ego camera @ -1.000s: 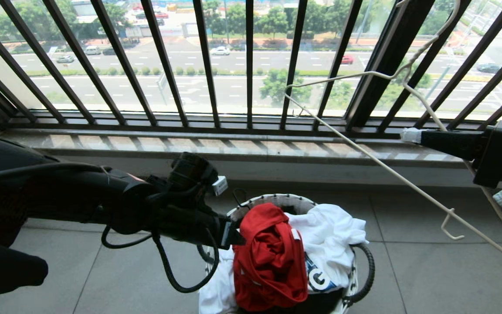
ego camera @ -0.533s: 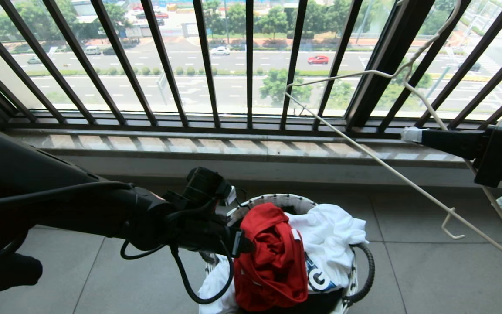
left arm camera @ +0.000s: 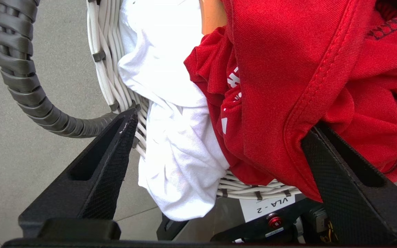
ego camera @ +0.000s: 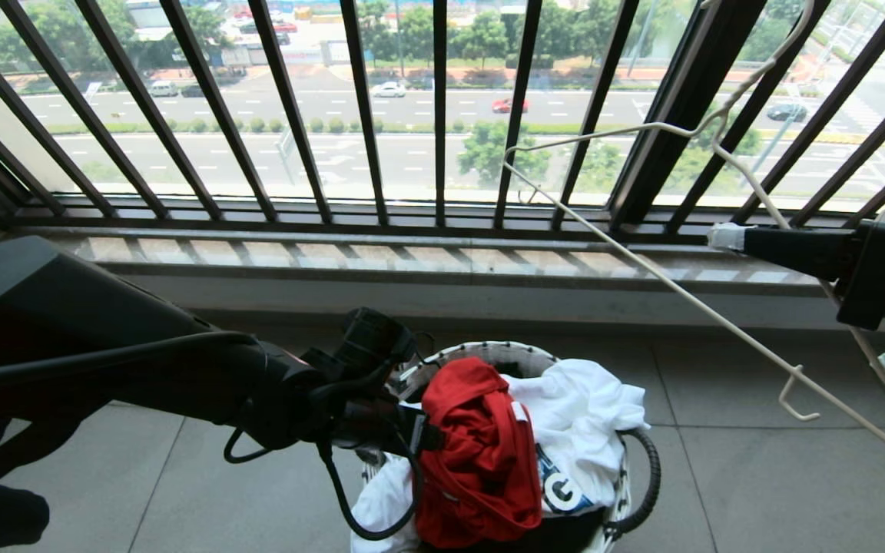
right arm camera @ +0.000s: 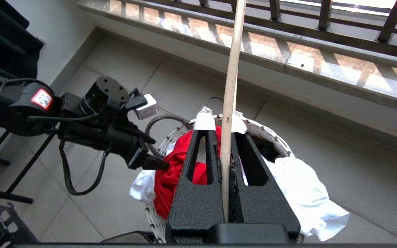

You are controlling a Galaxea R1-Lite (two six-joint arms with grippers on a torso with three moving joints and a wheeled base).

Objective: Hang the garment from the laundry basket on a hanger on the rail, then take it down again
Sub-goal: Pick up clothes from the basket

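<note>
The left gripper [left arm camera: 215, 137] is down at the left side of the laundry basket [ego camera: 488, 352], fingers spread wide and holding nothing. The garment [ego camera: 481, 453], the red T-shirt, sits bunched on top of the pile in that basket. In the left wrist view one finger [left arm camera: 339, 172] is right up against its red fold and the other is out by the basket's woven rim, with a white garment [left arm camera: 177, 148] between them. From the head view the fingertips are pretty much hidden behind the arm and the red cloth, and the shirt's lettering only peeks out in bits. Over on the right, the right gripper [right arm camera: 225, 144] is clamped tight on the hanger [ego camera: 681, 299], holding it tilted in front of the window railing [ego camera: 366, 115]; that arm is cut off at the frame edge.
</note>
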